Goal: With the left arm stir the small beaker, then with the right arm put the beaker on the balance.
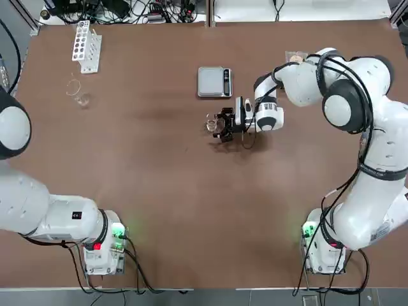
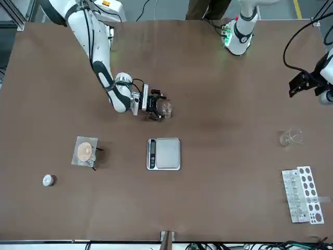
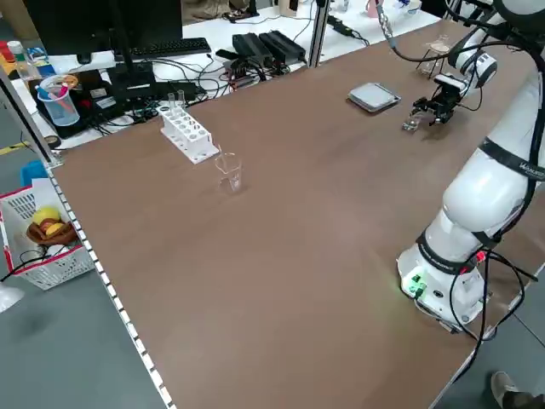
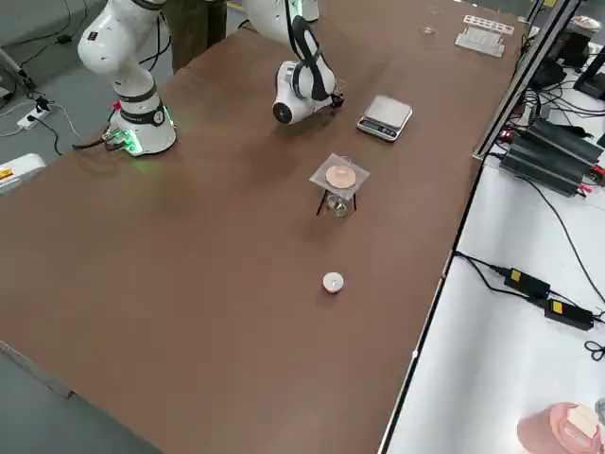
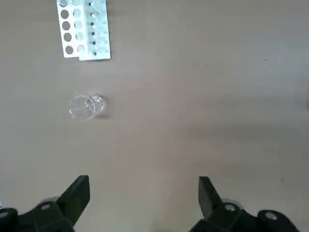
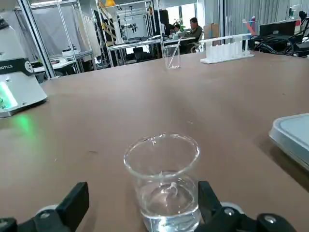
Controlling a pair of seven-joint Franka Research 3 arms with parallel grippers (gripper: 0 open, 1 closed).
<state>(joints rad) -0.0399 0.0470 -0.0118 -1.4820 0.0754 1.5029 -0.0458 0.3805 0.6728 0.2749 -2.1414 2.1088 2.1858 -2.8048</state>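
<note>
Right wrist view: the small beaker (image 6: 162, 181) is seen standing upright on the surface (image 6: 96, 125), partly filled with clear liquid, between the spread fingers of the right tool (image 6: 140, 205); no contact with the glass is visible.
Beaker position: near the middle of the surface, toward the far edge and the robot's right, just short of the balance (image 1: 214, 82) on the robot's side, apart from it.
Right tool: released, held low and level at the beaker (image 1: 212, 124), with the right arm (image 1: 344, 95) reaching in from the right edge.
Left tool: released (image 5: 140, 203), held high over the left edge with nothing in it; the left arm (image 1: 13, 127) is taken to be parked.
Other items: a wider glass vessel with a rod (image 1: 78, 94) and a white test-tube rack (image 1: 86, 46) are found at the far left corner; a small tripod stand with a gauze pad on top and a round white object (image 2: 48, 180) lie near the far right corner.
Stage (judged): the grasp for the transfer is not yet made.
Risk (judged): the glass could be tipped or pushed if one finger meets it first; liquid could be spilled by a tilted lift; the balance rim could be clipped if the beaker is carried too low.
</note>
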